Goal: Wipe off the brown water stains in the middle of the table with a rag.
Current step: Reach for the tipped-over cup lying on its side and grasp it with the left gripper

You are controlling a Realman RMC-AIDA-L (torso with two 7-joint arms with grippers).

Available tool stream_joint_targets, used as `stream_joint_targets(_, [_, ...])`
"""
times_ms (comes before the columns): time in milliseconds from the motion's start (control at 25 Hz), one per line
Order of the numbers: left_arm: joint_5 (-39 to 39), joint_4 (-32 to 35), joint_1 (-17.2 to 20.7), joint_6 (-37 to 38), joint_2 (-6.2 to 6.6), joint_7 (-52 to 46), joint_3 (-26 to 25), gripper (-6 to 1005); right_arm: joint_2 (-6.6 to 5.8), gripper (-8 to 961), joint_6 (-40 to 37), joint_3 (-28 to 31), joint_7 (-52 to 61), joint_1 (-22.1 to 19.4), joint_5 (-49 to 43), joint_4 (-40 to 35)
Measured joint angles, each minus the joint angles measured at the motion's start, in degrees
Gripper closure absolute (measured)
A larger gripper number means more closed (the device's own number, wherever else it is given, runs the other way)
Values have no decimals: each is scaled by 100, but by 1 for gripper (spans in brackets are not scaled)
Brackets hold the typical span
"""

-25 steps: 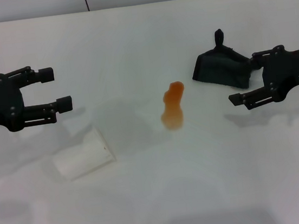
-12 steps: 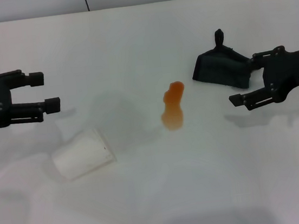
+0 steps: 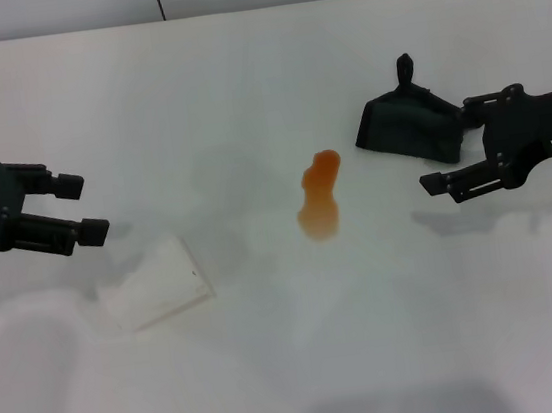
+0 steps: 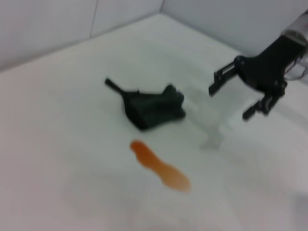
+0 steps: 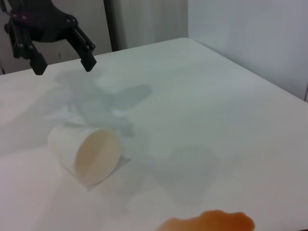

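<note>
**White bench, spill in the middle, rag not yet picked up**

White bench [image 3: 298,385] fills the view, with grey wall panels at its far edge. Nearest lies a tipped white cup [image 3: 155,287], left of centre, its mouth toward the right. The left hand [image 3: 73,209] hangs above and left of it, fingers spread and empty.

At centre sits the brown stain [image 3: 317,197], a narrow puddle whose long axis runs near to far, leaning slightly right at the far end, broader at the near end.

The right hand [image 3: 451,151] is spread at the rag's [image 3: 407,125] right edge, holding nothing. A shallow pinch could catch only a fold and drag the rag. Wiping across the puddle may smear it wider.
</note>
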Motion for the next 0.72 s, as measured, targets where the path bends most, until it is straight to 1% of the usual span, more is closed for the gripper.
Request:
stream_joint_targets(240, [900, -164, -378, 0, 22, -204, 0, 107, 0, 136, -6, 0, 5, -1, 24, 10])
stream_joint_targets(400, [1291, -195, -583, 0, 23, -244, 0, 109, 1, 137, -7, 0, -14, -37, 106, 21])
stream_joint_targets(440, [1375, -198, -645, -6, 24, -256, 0, 109, 3, 137, -5, 0, -30, -60, 153, 6])
stream_joint_targets(720, [1521, -130, -725, -168, 30, -168, 8, 107, 6, 138, 26, 0, -84, -102, 224, 31])
